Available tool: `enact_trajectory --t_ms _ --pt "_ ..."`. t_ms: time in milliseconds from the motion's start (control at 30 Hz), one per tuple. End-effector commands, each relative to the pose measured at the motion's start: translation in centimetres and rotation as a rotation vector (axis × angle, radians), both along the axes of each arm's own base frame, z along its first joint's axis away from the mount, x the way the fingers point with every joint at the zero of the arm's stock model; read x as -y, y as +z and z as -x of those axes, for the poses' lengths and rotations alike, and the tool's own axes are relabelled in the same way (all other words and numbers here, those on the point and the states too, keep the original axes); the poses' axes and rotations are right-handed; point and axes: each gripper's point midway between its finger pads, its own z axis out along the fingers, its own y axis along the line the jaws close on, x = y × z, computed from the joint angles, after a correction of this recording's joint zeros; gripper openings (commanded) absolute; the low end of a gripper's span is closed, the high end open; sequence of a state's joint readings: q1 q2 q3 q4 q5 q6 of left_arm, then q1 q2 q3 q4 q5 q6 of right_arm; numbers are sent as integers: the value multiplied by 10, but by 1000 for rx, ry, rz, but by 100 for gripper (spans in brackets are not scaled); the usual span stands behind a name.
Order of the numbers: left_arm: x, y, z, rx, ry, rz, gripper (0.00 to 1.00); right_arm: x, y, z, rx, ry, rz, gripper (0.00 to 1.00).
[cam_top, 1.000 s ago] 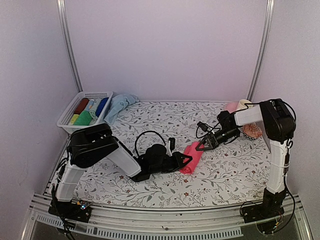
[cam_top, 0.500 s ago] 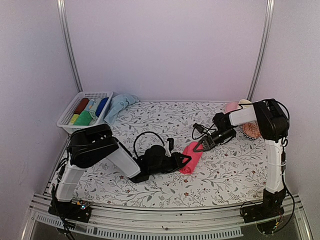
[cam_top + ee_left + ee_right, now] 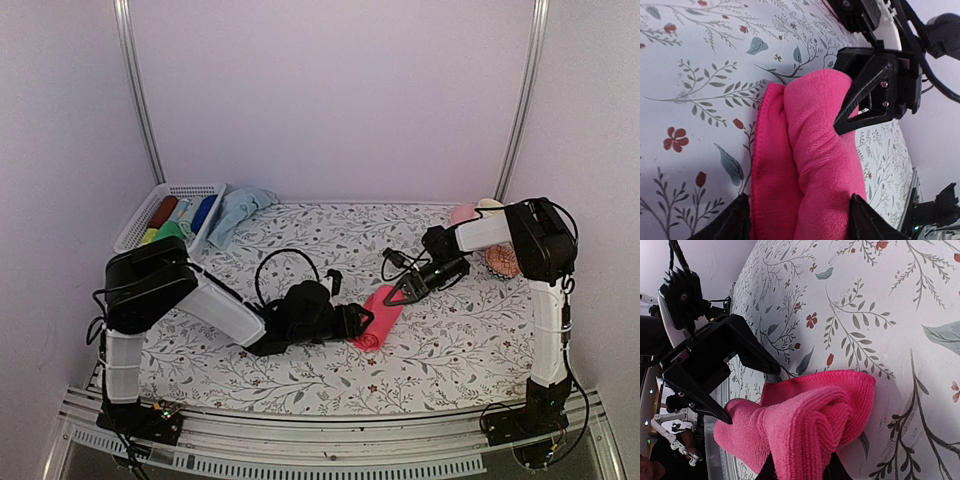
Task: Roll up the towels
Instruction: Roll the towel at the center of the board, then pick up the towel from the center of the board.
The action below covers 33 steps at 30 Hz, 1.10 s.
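Table point(image 3: 300, 375): a floral cloth covers the top, and all the work lies on it.
Basket point(image 3: 135, 232): sits at 10 o'clock on the table and holds coloured rolls point(image 3: 170, 225) that are no part of this job.
Pale blue towel point(image 3: 238, 212): at 11 o'clock, just beside the basket's right wall. It is crumpled and unrolled, so all of its rolling is left to do.
Pink towel point(image 3: 377, 315): near the table's middle, a little toward 3 o'clock. It is a fat, loose roll running from 1 o'clock to 7 o'clock. The left wrist view shows a flat flap along one side. I judge it mostly rolled but not yet tight or tucked, so the task is under halfway.
Left gripper point(image 3: 800, 222): at the roll's 7 o'clock end, jaws wide, one finger on each side of the roll without squeezing it.
Right gripper point(image 3: 797, 474): at the roll's 1 o'clock end, jaws narrow and pinching the pink terry between them.
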<state>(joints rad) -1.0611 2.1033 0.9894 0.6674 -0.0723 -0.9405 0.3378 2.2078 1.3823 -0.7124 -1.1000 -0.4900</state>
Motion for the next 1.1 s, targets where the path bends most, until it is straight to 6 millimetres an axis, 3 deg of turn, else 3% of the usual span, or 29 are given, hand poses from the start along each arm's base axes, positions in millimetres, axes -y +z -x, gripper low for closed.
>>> enact_trajectory --t_ms 0,167,300,567,1067 --pt "-31 -21 5 20 13 -211 71 3 -7 6 11 18 42 3" --pt "-39 -47 7 -101 2 -211 73 3 -2 5 42 26 38 3" --pt "-29 -63 17 -203 -76 -153 74 3 -1 5 61 33 46 3" --pt "-10 -79 37 -358 -228 -29 81 -2 -4 9 94 60 69 3" --pt "-8 -101 49 -471 -277 -43 82 -4 -6 7 155 69 129 3"
